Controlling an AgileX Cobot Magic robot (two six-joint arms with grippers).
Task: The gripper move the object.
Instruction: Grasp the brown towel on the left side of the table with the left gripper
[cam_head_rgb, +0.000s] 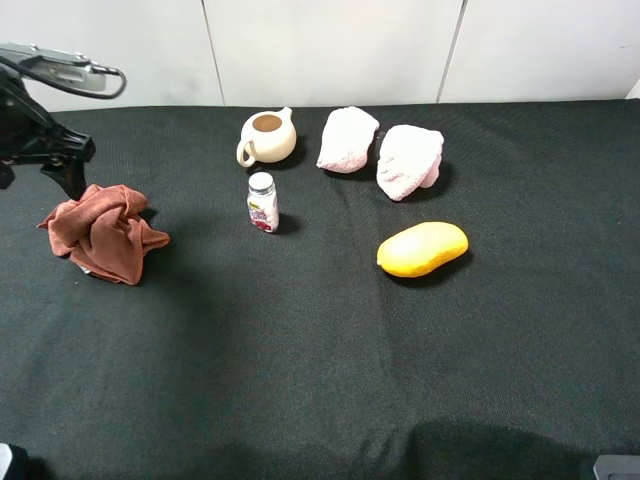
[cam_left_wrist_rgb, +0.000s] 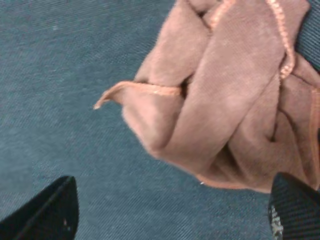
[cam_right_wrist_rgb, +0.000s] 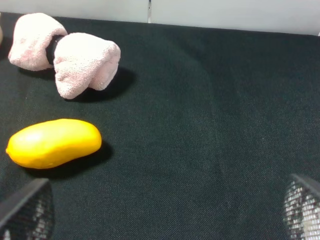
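Exterior high view. Dark surface. A crumpled rust-brown cloth lies near its left edge, well apart from everything else. The left tool hangs just behind the cloth, on its far side; from here we cannot tell how wide it stands. At the back, from left to right: a cream teapot, then two rolled pink towels side by side. A small bottle stands upright just in front of the teapot. A yellow fruit lies in front of the right-hand towel.

Left wrist view. The cloth fills much of the frame, bunched in thick folds with a stitched hem. Two dark fingertips show at the frame's corners, spread wide, with bare surface between them and nothing gripped. One tip sits close to the cloth's edge; we cannot tell if they touch.

Right wrist view. The right tool is spread wide and empty over bare surface. The yellow fruit lies ahead of it, and the pink towels are farther off.
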